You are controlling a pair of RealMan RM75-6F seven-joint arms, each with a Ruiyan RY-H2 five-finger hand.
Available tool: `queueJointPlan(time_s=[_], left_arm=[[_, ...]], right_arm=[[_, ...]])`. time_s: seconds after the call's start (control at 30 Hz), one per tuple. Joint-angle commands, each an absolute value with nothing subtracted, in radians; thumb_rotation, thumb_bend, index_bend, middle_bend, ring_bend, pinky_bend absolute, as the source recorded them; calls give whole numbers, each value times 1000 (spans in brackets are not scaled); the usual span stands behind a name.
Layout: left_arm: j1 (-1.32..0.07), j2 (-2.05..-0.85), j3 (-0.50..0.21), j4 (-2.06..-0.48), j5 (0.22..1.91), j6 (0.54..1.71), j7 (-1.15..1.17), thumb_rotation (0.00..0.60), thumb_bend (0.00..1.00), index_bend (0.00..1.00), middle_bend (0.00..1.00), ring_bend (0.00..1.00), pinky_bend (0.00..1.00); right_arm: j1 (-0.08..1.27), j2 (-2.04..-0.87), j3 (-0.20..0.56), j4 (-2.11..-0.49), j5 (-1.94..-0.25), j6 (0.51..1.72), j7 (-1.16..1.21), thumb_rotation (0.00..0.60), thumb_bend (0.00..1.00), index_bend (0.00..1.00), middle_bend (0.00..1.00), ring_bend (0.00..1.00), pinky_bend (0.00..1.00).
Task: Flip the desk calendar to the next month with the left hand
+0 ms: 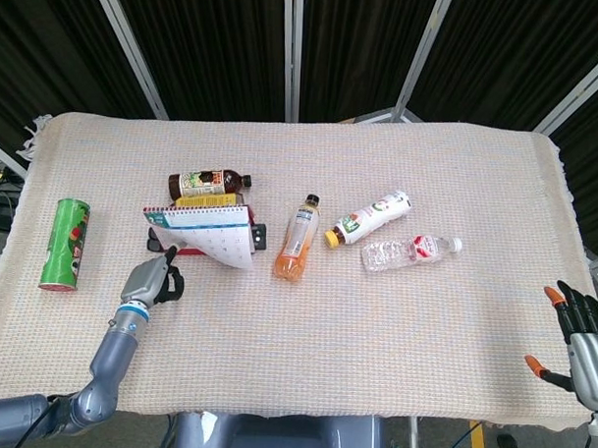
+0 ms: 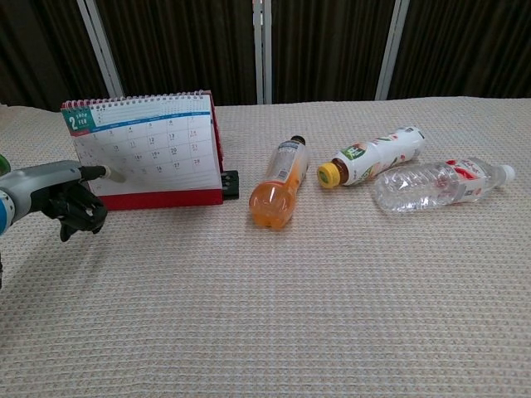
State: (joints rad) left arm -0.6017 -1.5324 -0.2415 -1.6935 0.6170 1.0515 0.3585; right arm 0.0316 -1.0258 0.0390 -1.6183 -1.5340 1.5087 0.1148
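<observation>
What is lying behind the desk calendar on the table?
Behind the desk calendar lies a brown bottle and a yellow-labelled thing on their sides. The calendar covers the yellow thing's lower part, so I cannot identify it.

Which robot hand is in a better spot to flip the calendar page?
The left hand. One of its fingers already reaches under the lower left corner of the desk calendar page, which is lifting off. The right hand sits open at the far right table edge, past the bottles.
</observation>
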Motion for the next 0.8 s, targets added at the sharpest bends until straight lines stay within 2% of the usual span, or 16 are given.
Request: queueJointPlan(time_s=[0.03, 0.3, 0.43, 0.63, 0.8], left_arm=[[-611, -1529, -242, -1723, 656, 1066, 361, 600, 672, 0, 647, 710, 628], [-599, -1489, -243, -1815, 774, 1133, 346, 600, 671, 5, 647, 710, 617], [-582, -1468, -241, -1853, 869, 1198, 339, 600, 671, 52, 622, 692, 559], [-564, -1465, -257, -1836, 1061, 1339, 341, 600, 669, 153, 525, 606, 513], [-578, -1479, -269, -1753, 1148, 1391, 383, 600, 651, 170, 386, 473, 467]], right_arm=[[31, -1025, 39, -1618, -1533, 1509, 114, 600, 93, 0, 0, 0, 0], [28, -1022, 39, -1621, -1534, 1514, 119, 600, 93, 0, 0, 0, 0], [26, -1020, 39, -1624, -1536, 1518, 121, 600, 93, 0, 0, 0, 0], [25, -1021, 37, -1627, -1540, 1517, 117, 600, 93, 0, 0, 0, 0], [27, -1020, 39, -1623, -1533, 1511, 121, 600, 93, 0, 0, 0, 0]])
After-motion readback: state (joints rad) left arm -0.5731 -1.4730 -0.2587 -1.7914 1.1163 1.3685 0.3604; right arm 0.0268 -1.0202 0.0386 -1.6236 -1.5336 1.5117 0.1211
